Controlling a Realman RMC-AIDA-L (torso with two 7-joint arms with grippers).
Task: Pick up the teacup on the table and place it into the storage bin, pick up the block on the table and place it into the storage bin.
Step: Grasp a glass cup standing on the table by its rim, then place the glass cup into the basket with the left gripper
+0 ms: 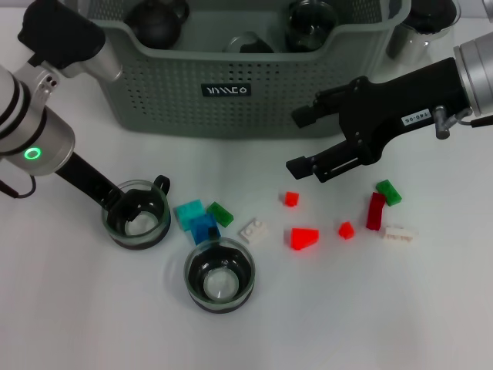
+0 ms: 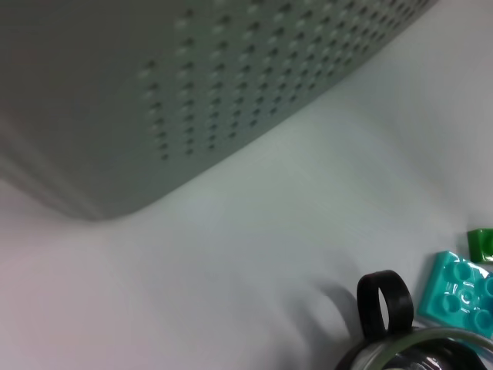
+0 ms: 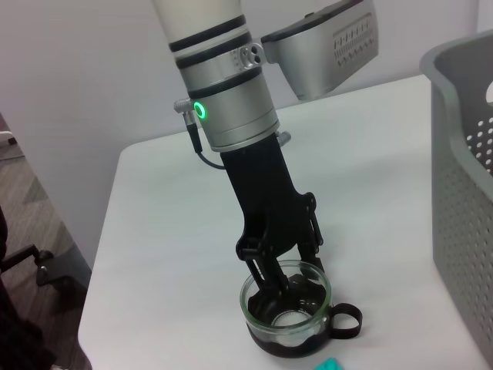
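The grey-green storage bin (image 1: 154, 92) stands at the back of the table and also shows in the left wrist view (image 2: 192, 92) and the right wrist view (image 3: 462, 193). A glass teacup (image 1: 139, 223) with a dark base and black handle stands in front of its left end. My left gripper (image 1: 119, 206) reaches down onto the cup's left rim, one finger inside and one outside, closing on it (image 3: 269, 279). A second teacup (image 1: 219, 275) stands nearer the front. My right gripper (image 1: 302, 141) is open and empty above the table, just behind a small red block (image 1: 290, 199).
Loose blocks lie between the cups and the right side: teal (image 1: 189, 212), blue (image 1: 205, 228), green (image 1: 220, 213), white (image 1: 253, 230), red (image 1: 304, 238), dark red (image 1: 375, 211). The bin holds several dark glass items. More glassware (image 1: 420, 31) stands right of the bin.
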